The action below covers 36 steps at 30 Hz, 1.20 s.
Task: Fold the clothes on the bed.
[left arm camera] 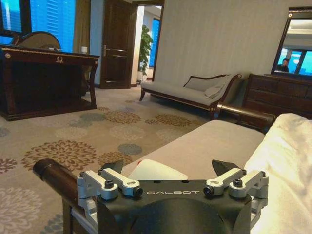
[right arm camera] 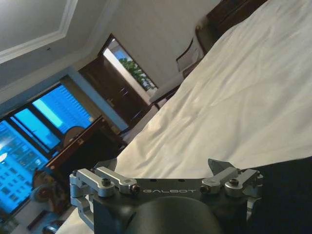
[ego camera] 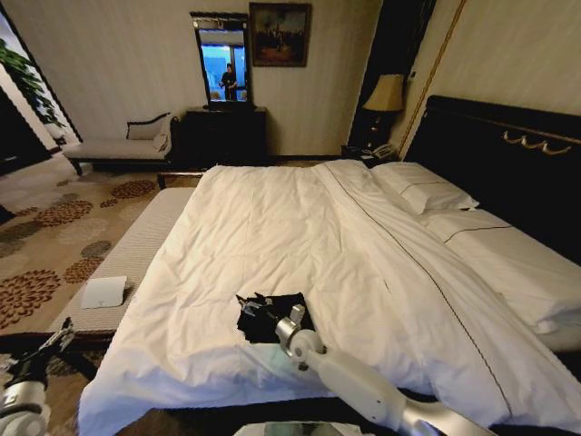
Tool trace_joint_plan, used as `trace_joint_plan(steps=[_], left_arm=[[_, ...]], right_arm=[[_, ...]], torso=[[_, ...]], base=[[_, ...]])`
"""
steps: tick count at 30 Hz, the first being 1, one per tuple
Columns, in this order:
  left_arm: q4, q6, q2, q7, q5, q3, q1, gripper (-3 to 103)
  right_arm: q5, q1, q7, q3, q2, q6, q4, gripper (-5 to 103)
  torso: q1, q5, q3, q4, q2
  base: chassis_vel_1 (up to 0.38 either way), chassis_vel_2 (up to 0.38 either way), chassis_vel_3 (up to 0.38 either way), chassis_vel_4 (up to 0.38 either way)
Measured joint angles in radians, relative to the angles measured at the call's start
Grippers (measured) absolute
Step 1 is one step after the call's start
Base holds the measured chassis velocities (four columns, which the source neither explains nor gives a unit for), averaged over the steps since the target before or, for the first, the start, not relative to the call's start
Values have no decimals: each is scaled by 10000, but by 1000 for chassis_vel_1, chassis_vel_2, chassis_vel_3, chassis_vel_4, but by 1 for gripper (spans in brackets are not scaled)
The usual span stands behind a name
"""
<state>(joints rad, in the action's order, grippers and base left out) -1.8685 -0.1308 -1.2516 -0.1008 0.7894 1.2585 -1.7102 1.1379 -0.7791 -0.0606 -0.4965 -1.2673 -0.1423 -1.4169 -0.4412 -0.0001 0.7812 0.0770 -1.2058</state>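
At the far left the left gripper hangs low beside the bed's foot corner, off the mattress, its jaws spread apart over the padded bench that carries a white folded card — nothing between the fingers. Further right, the black T-shirt lies folded in a small flat rectangle on the white duvet near the foot edge of the bed. The right gripper sits on that shirt — its jaws stand apart, with dark cloth beside one fingertip.
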Motion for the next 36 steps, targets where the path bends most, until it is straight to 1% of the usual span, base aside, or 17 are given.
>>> trace_joint_plan(steps=[9, 13, 15, 16, 18, 20, 21, 22, 23, 24, 26, 27, 28, 31, 32, 33, 36], left_arm=[[-176, 104, -230, 6, -92, -92, -297, 100], [-655, 150, -373, 9, 2, -398, -642, 100], [-1044, 140, -360, -52, 108, -682, -870, 100], [-1360, 169, -320, -103, 41, -916, -990, 100], [-1549, 300, -299, -110, -19, -1106, -1049, 100], [-2021, 793, -297, -198, -250, -1665, -1143, 100], [-2234, 957, -321, -200, -402, -1906, -1187, 100], [-2519, 1162, -366, -199, -589, -2259, -1263, 100], [-2519, 1162, -366, -199, -589, -2259, -1263, 100], [-2892, 1383, -481, -192, -884, -2743, -1393, 100], [-3309, 1633, -698, -188, -1402, -3245, -1586, 100], [-3580, 1850, -871, -108, -1952, -3551, -1766, 100], [-3580, 1850, -871, -108, -1952, -3551, -1766, 100], [-4162, 2258, -1048, 248, -2797, -4102, -2215, 100], [-4480, 2399, -1081, 382, -3055, -4336, -2457, 100], [-4480, 2399, -1081, 382, -3055, -4336, -2457, 100], [-5189, 2538, -1014, 675, -3218, -4580, -2767, 100]], right_arm=[[-144, 526, -178, -185, -842, -65, 726, 100], [119, 767, -436, 766, -756, -371, -340, 100], [-126, 1099, -335, 1592, -309, -672, -1032, 100], [-569, 1282, -58, 2219, 241, -1041, -1253, 100], [-813, 1319, 189, 2550, 611, -1149, -1335, 100], [-1326, 1097, 1007, 3585, 2019, -1163, -1789, 100], [-1528, 875, 1233, 4019, 2435, -1126, -2020, 100], [-1920, 356, 1477, 4784, 2973, -1061, -2418, 100], [-1920, 356, 1477, 4784, 2973, -1061, -2418, 100], [-2569, -585, 1675, 5918, 3400, -926, -3003, 100], [-3579, -2211, 1911, 7757, 3555, -605, -3898, 100], [-4300, -3675, 2082, 9022, 3433, -306, -4626, 100], [-4300, -3675, 2082, 9022, 3433, -306, -4626, 100], [-5560, -6597, 2187, 10932, 2638, 30, -6349, 100], [-6184, -7902, 2174, 11508, 1966, 91, -7193, 100], [-6184, -7902, 2174, 11508, 1966, 91, -7193, 100], [-7904, -10344, 1928, 12260, 4, 150, -8818, 100]], torso=[[0, 1, 0, -1, 0], [0, 3, 0, -3, 1], [1, 3, -1, -5, 0], [0, 4, -1, -6, 1], [0, 8, -1, -7, 1], [-3, 3, 0, 3, 2], [-4, 3, 1, 11, 2], [-4, 6, 1, 13, 2], [-4, 6, 1, 13, 2], [-4, 9, 1, 14, 2], [-2, 9, -1, 1, 2], [1, 8, -2, 3, 0], [1, 8, -2, 3, 0], [4, 6, -3, 5, -1], [5, 3, -4, 5, -3], [5, 3, -4, 5, -3], [6, 4, -5, 8, -3]], base=[[0, 0, 0, 0], [0, 0, 0, 0], [0, 0, 0, 0], [0, 0, 0, 0], [0, 0, 0, 0], [0, 0, 0, 0], [0, 0, 0, 0], [0, 0, 0, 0], [0, 0, 0, 0], [0, 0, 0, 0], [0, 0, 0, 0], [0, 0, 0, 0], [0, 0, 0, 0], [0, 0, 0, 0], [0, 0, 0, 0], [0, 0, 0, 0], [0, 0, 0, 0]])
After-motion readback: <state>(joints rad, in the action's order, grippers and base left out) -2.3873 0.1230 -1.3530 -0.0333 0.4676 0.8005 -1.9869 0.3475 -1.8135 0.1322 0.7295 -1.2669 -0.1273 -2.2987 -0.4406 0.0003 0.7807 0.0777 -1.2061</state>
